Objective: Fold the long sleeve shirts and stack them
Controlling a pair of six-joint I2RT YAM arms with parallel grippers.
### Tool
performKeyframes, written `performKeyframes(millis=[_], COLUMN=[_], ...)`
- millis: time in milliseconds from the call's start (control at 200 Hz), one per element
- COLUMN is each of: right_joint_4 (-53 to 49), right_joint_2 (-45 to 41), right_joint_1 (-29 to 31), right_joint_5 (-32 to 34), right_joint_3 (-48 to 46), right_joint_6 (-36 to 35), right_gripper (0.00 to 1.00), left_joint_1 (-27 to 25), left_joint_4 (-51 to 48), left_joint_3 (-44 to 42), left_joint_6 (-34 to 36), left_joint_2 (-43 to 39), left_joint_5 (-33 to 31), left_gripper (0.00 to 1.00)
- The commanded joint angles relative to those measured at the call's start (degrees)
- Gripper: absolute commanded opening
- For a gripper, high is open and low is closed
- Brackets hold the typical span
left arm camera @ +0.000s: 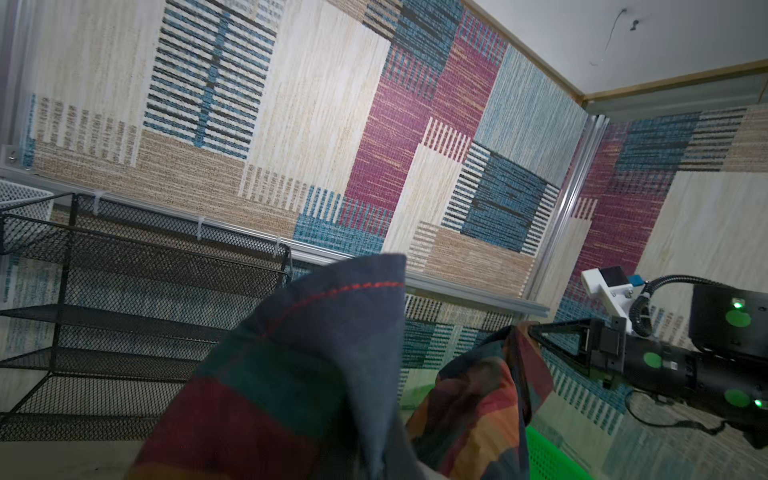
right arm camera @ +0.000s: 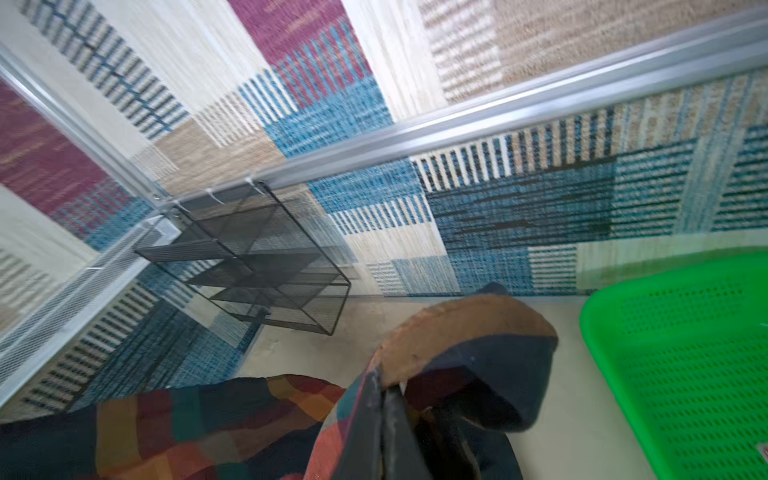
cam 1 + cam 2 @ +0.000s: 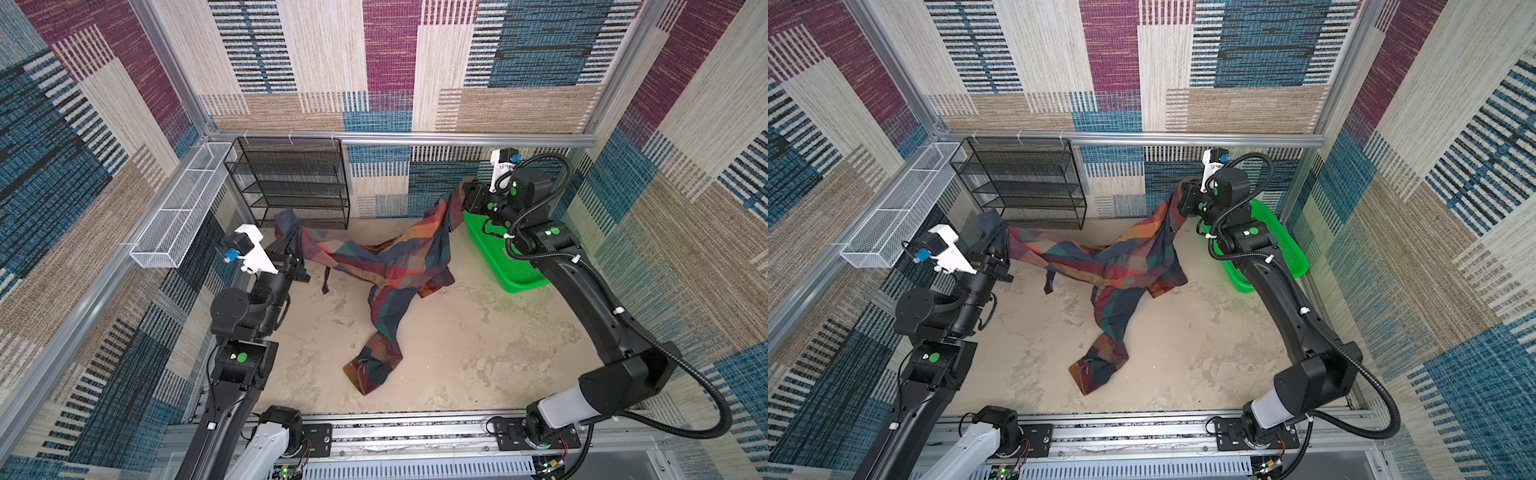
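In both top views the plaid shirt [image 3: 390, 266] reads to us as light, limp cloth, slung between the left tool [image 3: 291, 230] and right tool [image 3: 467, 190], both clenched on its edges with arms raised and spread, its middle sagging below them onto the tabletop [image 3: 457, 353]. In the left wrist view a red-stitched edge [image 1: 340, 291] covers our tool's tips; in the right wrist view the brown collar [image 2: 457, 332] drapes over the clamped tool, so we judge edge and collar the firm places to hold.

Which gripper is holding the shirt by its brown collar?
The right gripper, by the green basket: its end of the shirt shows the brown collar. The left gripper pinches a navy hem with red stitching.
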Motion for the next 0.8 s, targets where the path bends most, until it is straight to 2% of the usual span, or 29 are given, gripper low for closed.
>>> performKeyframes(millis=[0, 30, 45, 110, 200, 300, 350, 416, 506, 586, 666, 791], right_joint_4=[-7.23, -6.99, -6.82, -7.53, -6.45, -6.29, -6.03, -5.17, -5.25, -1.63, -0.94, 1.96], right_joint_2=[2.69, 2.89, 2.97, 3.29, 0.6, -5.0, -8.23, -12.23, -13.74, -14.82, -14.47, -8.68], right_joint_1=[-0.05, 0.0, -0.1, -0.16, -0.02, 0.7, 2.29, 7.34, 19.02, 27.85, 35.51, 45.06], right_joint_5=[3.13, 3.14, 3.07, 2.62, 1.51, 2.25, 4.09, 4.79, 7.26, 6.03, 10.59, 10.71], right_joint_3=[-1.87, -3.39, -4.0, -6.48, -12.37, -20.16, -23.66, -28.66, -34.24, -41.32, -45.05, -46.77], right_joint_6=[1.18, 1.52, 1.71, 2.42, 4.39, 6.75, 7.7, 9.44, 13.66, 19.15, 23.46, 26.96], right_gripper=[0.0, 0.05, 0.11, 0.27, 0.59, 0.74, 0.76, 0.76, 0.77, 0.77, 0.77, 0.76], left_joint_1=[0.09, 0.09, 0.09, 0.09, 0.09, 0.1, 0.01, 0.0, 0.0, 0.0, -0.02, 0.0], left_joint_4=[4.5, 5.03, 5.11, 6.19, 6.32, 3.38, 2.67, 1.6, 0.53, -2.3, -3.74, -4.02], left_joint_3=[-8.68, -10.96, -12.23, -16.56, -20.63, -21.62, -21.97, -22.74, -23.47, -22.23, -21.71, -22.79], left_joint_6=[-2.28, -3.48, -4.24, -6.35, -9.72, -12.86, -13.37, -14.29, -14.88, -14.34, -14.44, -15.8], left_joint_2=[-3.49, -4.22, -4.54, -5.41, -6.12, -6.31, -6.02, -6.54, -8.36, -8.66, -8.49, -8.6], left_joint_5=[-3.49, -4.48, -4.82, -5.48, -7.09, -9.14, -9.15, -10.3, -13.5, -14.9, -14.76, -15.71], left_gripper=[0.0, 0.0, 0.0, 0.0, 0.0, 0.0, 0.0, 0.0, 0.0, 0.0, 0.0, 0.0])
